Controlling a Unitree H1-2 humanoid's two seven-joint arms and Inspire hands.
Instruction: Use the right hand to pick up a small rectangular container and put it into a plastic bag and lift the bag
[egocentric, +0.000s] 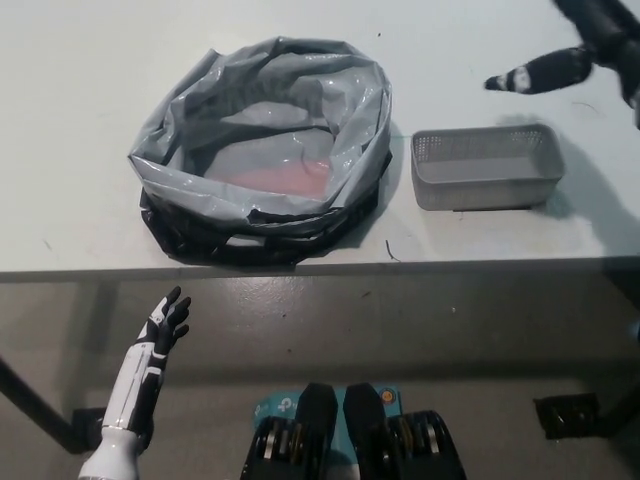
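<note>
While left hand (165, 325) hangs below the tabletop's (80, 120) front edge, fingers spread, empty | grey plastic bag (262, 150) open, mid-tabletop | small rectangular container (486, 167), grey mesh-walled, empty, just right of bag | right hand (590, 45) above far right corner, fingers apart, empty

A white table (90, 150) is filling the upper half of the head view, its front edge running straight across. Below it, a grey floor (450, 330) is showing scuffs and catching soft, even light. A small dark object (568, 413) is sitting on the floor at lower right.
</note>
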